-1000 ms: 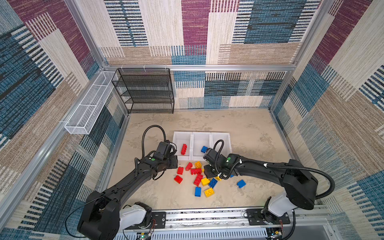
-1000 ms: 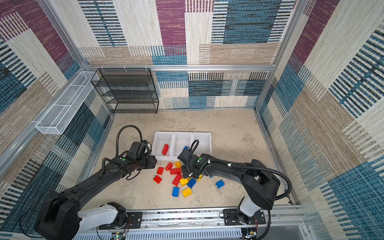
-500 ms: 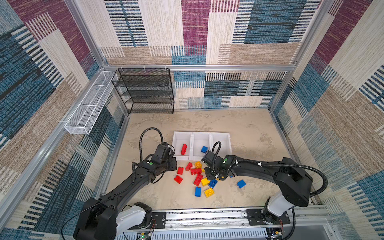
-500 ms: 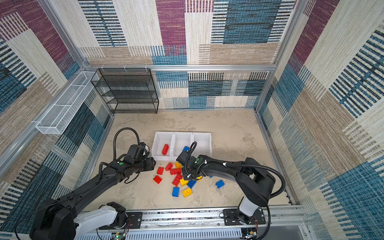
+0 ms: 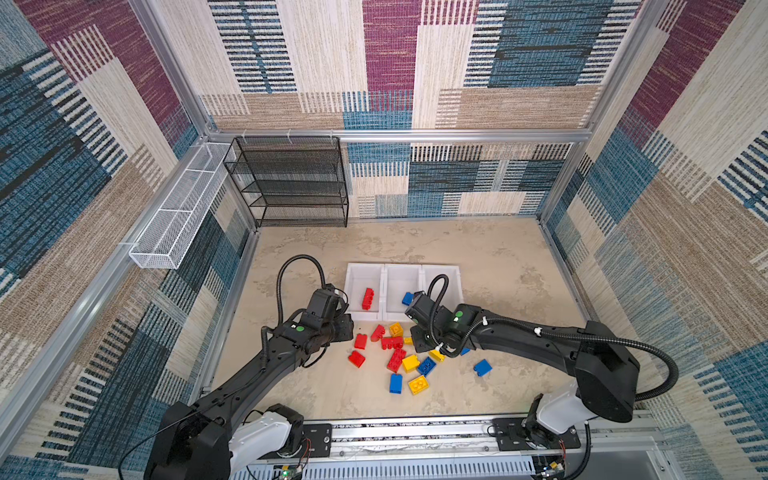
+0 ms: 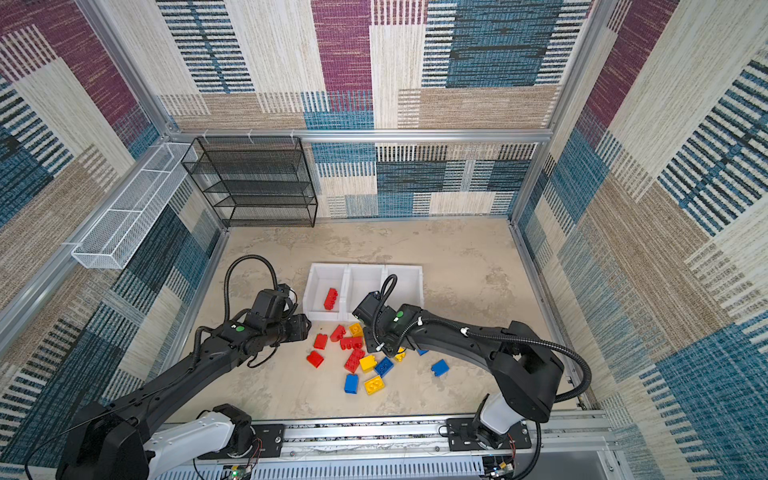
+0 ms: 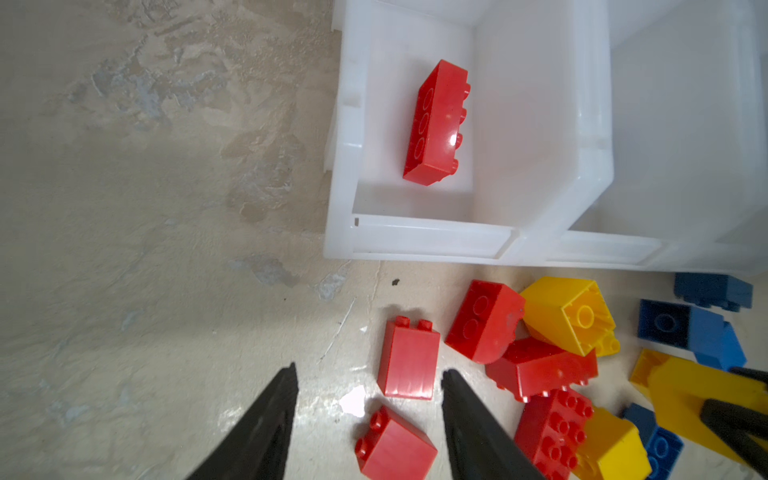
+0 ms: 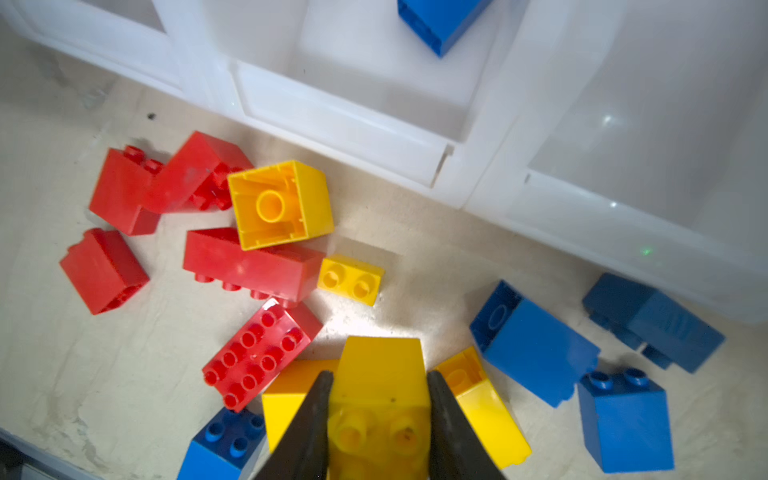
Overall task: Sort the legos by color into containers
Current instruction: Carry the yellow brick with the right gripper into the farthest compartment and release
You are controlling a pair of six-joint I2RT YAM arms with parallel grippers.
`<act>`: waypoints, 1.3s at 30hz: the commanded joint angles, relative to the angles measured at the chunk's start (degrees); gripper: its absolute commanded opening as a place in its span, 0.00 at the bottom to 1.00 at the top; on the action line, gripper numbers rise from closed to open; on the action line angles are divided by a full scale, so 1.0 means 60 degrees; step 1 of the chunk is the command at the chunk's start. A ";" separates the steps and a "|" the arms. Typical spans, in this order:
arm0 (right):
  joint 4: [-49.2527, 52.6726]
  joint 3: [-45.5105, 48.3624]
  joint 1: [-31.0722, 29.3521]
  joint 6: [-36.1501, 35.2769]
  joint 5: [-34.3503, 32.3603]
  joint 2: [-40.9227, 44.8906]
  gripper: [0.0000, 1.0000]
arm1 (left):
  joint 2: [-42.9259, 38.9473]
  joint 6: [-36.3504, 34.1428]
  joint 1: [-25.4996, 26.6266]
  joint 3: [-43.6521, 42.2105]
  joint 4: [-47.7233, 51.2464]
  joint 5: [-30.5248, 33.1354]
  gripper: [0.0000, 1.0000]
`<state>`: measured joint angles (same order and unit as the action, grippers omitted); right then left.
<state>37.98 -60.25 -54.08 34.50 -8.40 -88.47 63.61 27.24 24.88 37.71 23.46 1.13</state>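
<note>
- Mostly, the chunky studded plastic legos [image 5: 399, 353] in red, yellow and blue lie in a loose pile on the table. The pile sits just in front of the near wall of the three joined white open-top plastic containers [image 5: 457, 272].
- One long red brick [image 5: 367, 298] lies in the leftmost bin, and one blue brick [image 5: 408, 298] lies in the middle bin.
- Right gripper [image 8: 379, 374]: black jaws clamped on a yellow sloped brick [image 8: 380, 357], among yellow and blue bricks in the pile.
- Left gripper [image 7: 369, 372]: jaws apart with nothing between them, over bare table at the pile's left edge. A small red brick [image 7: 409, 361] sits just beside one finger.
- A single blue brick [image 5: 482, 368] sits apart to the right of the pile. Open table lies behind the bins and along both sides.
- Surface: beige mottled stone-look tabletop [image 5: 498, 249].
- Back left: a black mesh shelf rack [image 5: 291, 183] and a long white wire basket [image 5: 178, 216].
- Patchwork woven wall panels [image 5: 390, 50] in blue, maroon and beige enclose the cell.
</note>
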 commanded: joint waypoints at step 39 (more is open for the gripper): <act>-0.0669 -0.1608 0.3645 -0.2299 -0.0276 -0.0879 0.59 | -0.1018 0.0674 0.0256 -0.0804 0.0371 -0.0657 0.59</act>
<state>34.52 -69.47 -32.18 19.73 -10.07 -95.11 57.74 30.28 25.98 33.15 24.91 -2.96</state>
